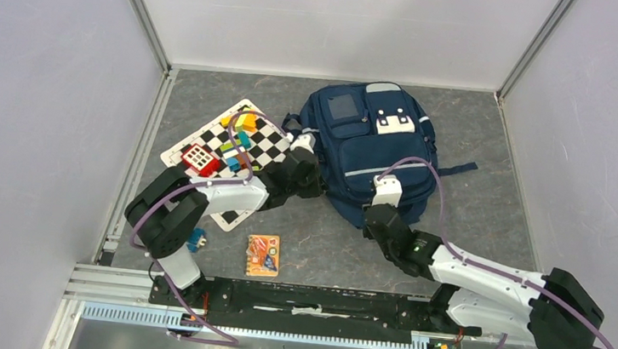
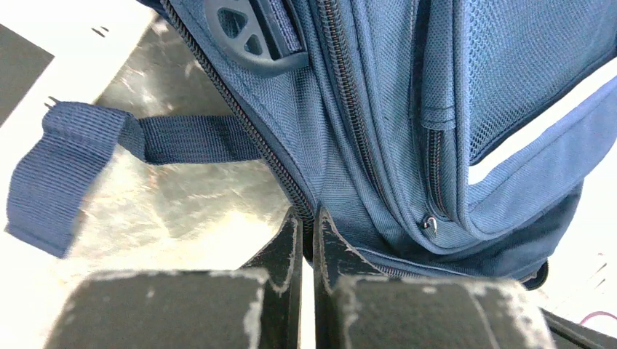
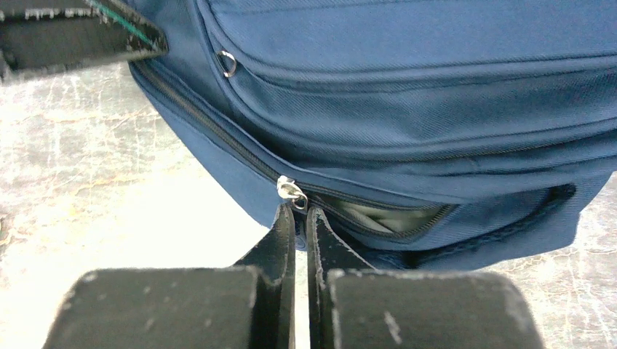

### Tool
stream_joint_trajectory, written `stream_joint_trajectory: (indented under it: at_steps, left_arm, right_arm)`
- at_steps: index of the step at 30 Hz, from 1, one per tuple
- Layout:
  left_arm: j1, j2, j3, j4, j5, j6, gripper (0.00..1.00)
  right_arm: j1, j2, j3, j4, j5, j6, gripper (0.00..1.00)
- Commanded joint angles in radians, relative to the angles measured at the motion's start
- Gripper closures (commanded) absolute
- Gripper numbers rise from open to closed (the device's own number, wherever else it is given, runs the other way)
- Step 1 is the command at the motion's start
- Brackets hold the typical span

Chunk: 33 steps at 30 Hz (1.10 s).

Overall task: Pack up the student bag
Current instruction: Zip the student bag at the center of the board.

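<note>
tightly clenched, left pincer (image 2: 306, 217) on woven navy student bag (image 2: 378, 123), right pincer (image 3: 300, 212) on its silver zip pull (image 3: 291, 192)

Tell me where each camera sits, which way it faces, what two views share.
Top: above, behind the bases, facing down on table, backpack; left arm, right arm show.
Left wrist: on left arm, facing backpack's side; shut left claw shows.
Right wrist: on right arm, facing zipper pull; shut right claw shows.
Shared: all see the backpack.
</note>
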Motion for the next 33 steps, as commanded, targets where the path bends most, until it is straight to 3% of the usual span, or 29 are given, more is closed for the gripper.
stream_joint_trajectory:
  at_steps: [1, 6, 10, 12, 14, 15, 19, 29, 33]
  left_arm:
    - [0.094, -0.021, 0.065, -0.023, -0.013, 0.254, 0.98]
    - [0.123, 0.019, 0.153, -0.044, -0.021, 0.416, 0.98]
    - [0.129, 0.029, 0.227, -0.114, -0.070, 0.449, 0.97]
    - [0.129, 0.025, 0.242, -0.149, -0.073, 0.415, 0.82]
    - [0.127, 0.004, 0.217, -0.173, -0.062, 0.351, 0.60]
    - [0.125, -0.012, 0.189, -0.165, -0.050, 0.305, 0.56]
    - [0.077, -0.056, 0.076, -0.082, -0.012, 0.173, 0.46]
    - [-0.091, -0.081, -0.011, -0.015, -0.038, -0.004, 0.23]
    - [-0.133, -0.052, -0.006, 0.006, -0.076, -0.039, 0.19]
  right_arm:
    - [-0.008, -0.027, -0.056, -0.107, -0.016, -0.042, 1.00]
    - [-0.007, 0.041, -0.061, -0.089, -0.095, -0.039, 1.00]
    - [-0.006, 0.072, -0.061, -0.046, -0.152, -0.036, 1.00]
    - [-0.006, 0.074, -0.063, -0.015, -0.168, -0.037, 1.00]
    - [-0.006, 0.076, -0.058, 0.018, -0.190, -0.036, 1.00]
    - [-0.006, 0.079, -0.054, 0.033, -0.198, -0.036, 1.00]
    - [-0.006, 0.103, -0.031, 0.057, -0.217, -0.036, 1.00]
    - [-0.004, 0.114, -0.010, 0.067, -0.219, -0.040, 1.00]
    - [-0.004, 0.119, -0.012, 0.068, -0.226, -0.038, 1.00]
